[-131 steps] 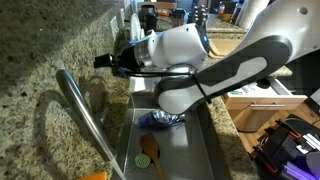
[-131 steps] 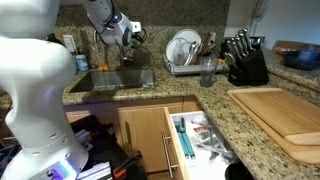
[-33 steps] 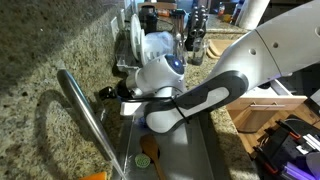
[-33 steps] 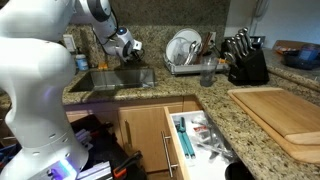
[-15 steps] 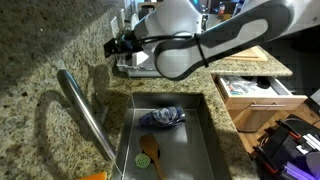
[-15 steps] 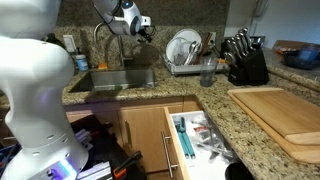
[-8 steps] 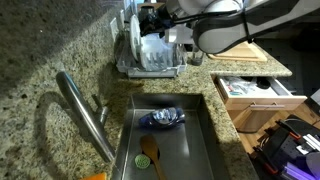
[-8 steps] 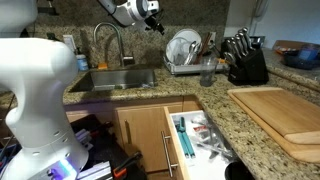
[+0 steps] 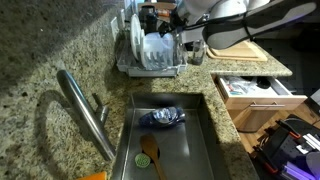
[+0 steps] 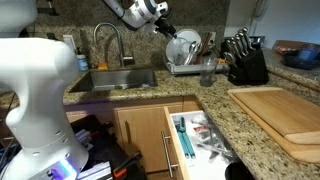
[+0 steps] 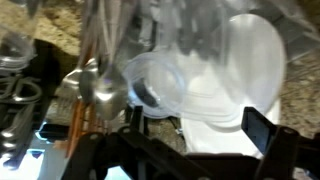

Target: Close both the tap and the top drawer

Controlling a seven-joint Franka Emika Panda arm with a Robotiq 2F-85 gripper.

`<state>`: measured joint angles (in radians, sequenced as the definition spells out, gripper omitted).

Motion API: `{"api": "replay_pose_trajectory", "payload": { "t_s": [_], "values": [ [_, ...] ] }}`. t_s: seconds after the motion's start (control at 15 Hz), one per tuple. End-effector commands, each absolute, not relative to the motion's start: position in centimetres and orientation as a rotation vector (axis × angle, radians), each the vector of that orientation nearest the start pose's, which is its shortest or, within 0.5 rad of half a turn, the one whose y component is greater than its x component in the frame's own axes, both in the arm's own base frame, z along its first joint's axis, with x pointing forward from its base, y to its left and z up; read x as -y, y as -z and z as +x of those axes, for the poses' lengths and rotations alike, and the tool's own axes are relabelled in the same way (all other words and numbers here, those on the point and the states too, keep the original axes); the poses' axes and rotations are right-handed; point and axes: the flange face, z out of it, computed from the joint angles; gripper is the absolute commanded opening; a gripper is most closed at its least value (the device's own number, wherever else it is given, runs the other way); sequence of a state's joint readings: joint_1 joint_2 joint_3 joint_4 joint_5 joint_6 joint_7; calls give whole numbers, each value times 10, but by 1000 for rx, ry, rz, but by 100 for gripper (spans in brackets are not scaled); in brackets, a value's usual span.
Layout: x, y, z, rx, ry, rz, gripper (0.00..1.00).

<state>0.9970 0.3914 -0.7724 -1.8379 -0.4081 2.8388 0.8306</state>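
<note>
Tap (image 9: 85, 112) stands at the back edge of the sink (image 9: 128, 130), and its long curved neck reaches over the basin. I cannot tell if water is running from it. The top drawer (image 10: 200, 138) sits under the tabletop (image 10: 205, 95), beside the sink cabinet. It is pulled far out and cutlery is visible inside it.

The arm (image 9: 235, 18) is high above the tabletop, well apart from both the tap and the drawer. Its end hangs near the dish rack (image 9: 150, 60), which stands on the tabletop just behind the sink and holds white plates (image 11: 235, 80) on their edges. In the wrist view the fingers (image 11: 260, 130) are spread wide with nothing between them; the plates and a clear bowl (image 11: 160, 85) appear behind them, a little blurred.

In the sink lie a blue and white item (image 9: 165, 117), which I cannot identify, and a wooden utensil (image 9: 150, 153) nearer to the front. Farther along the tabletop are a glass (image 10: 207, 72), a knife block (image 10: 243, 60) and a wooden cutting board (image 10: 280, 112).
</note>
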Motion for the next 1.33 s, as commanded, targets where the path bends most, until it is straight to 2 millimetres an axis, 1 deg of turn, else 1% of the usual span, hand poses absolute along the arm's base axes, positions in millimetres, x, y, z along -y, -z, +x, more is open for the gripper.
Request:
{"api": "replay_pose_trajectory", "payload": {
  "t_s": [0.0, 0.07, 0.13, 0.2, 0.27, 0.33, 0.47, 0.53, 0.6, 0.67, 0.73, 0.8, 0.87, 0.93, 1.0, 1.07, 1.13, 1.27],
  "values": [
    [-170, -463, 621, -252, 1348, -3157, 100],
    [-163, -465, 615, -289, 1342, -3230, 100],
    [-160, -471, 607, -306, 1342, -3301, 100],
    [-158, -468, 597, -305, 1265, -3380, 100],
    [-165, -470, 583, -278, 1134, -3431, 100],
    [-177, -486, 570, -297, 1114, -3430, 100],
    [-193, -499, 547, -301, 1046, -3421, 100],
    [-198, -523, 534, -320, 1092, -3412, 100],
    [-202, -527, 528, -347, 1115, -3423, 100],
    [-201, -534, 522, -377, 1128, -3451, 100],
    [-196, -542, 517, -393, 1129, -3485, 100],
    [-188, -546, 517, -443, 1169, -3530, 100],
    [-178, -550, 518, -435, 1231, -3594, 100],
    [-167, -554, 518, -436, 1255, -3654, 100],
    [-161, -555, 518, -402, 1302, -3695, 100],
    [-175, -558, 522, -444, 1260, -3615, 100],
    [-170, -560, 523, -460, 1268, -3623, 100],
    [-172, -561, 521, -463, 1277, -3620, 100]
  ]
}}
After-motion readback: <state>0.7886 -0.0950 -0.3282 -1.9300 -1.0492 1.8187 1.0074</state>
